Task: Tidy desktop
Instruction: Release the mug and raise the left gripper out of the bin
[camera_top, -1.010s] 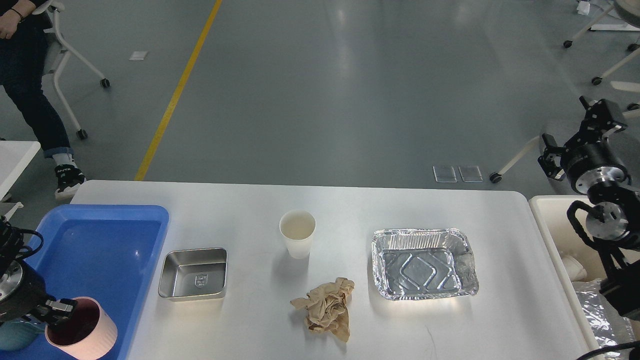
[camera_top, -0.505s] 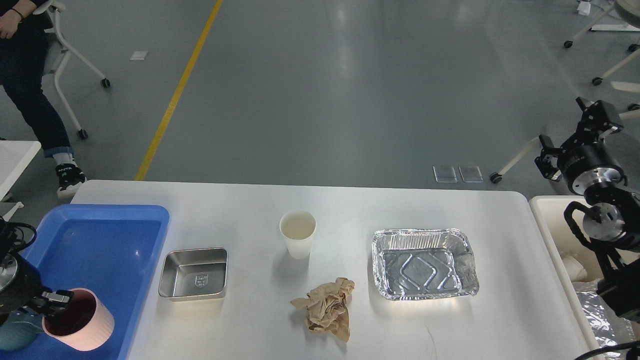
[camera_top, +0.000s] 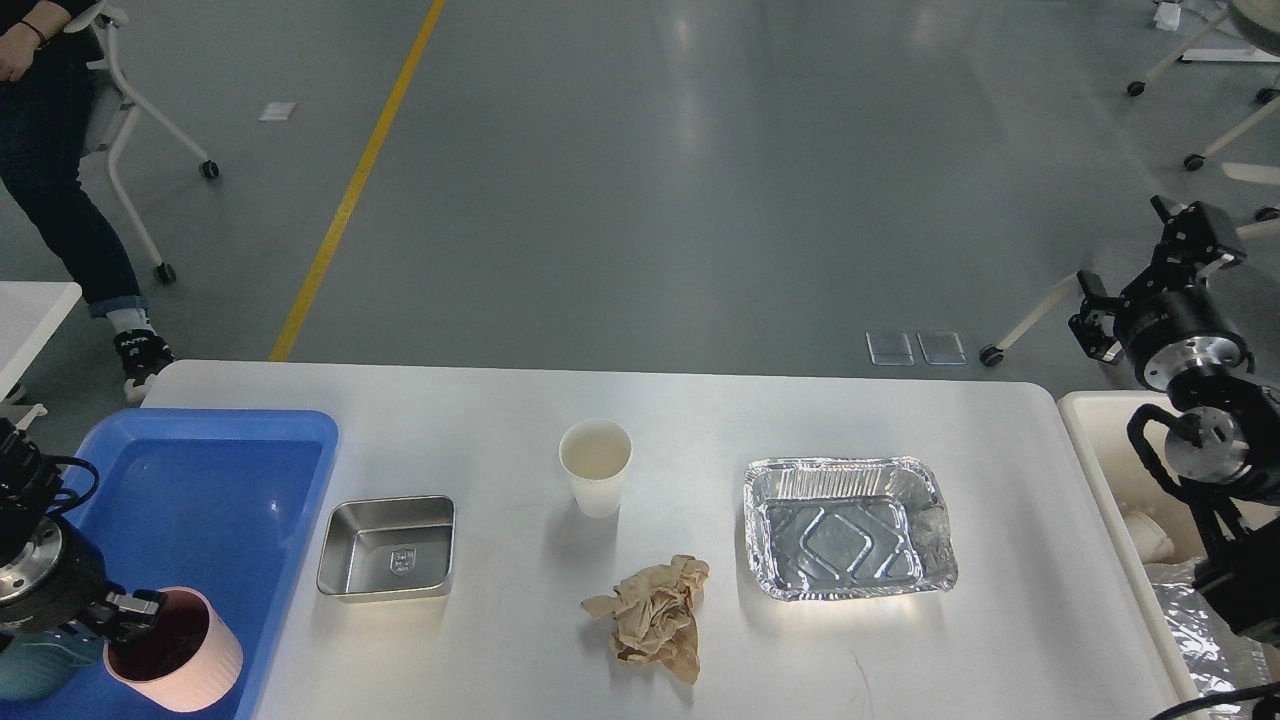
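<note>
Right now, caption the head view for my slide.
Left hand holds pink cup over blue tray; foil tray, paper cup await.

Glossy grey floor (camera_top: 700, 180), yellow line (camera_top: 350, 190), wheeled chairs (camera_top: 140, 110), overhead-light glare

One paper cup (camera_top: 595, 466), one pink cup (camera_top: 175, 650), one steel tin (camera_top: 388, 548), one foil tray (camera_top: 848, 527), one crumpled paper (camera_top: 655, 615), one blue tray (camera_top: 200, 480).

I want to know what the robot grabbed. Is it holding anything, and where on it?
The left gripper holds the pink cup by its rim, over the blue tray. The right gripper holds nothing.
</note>
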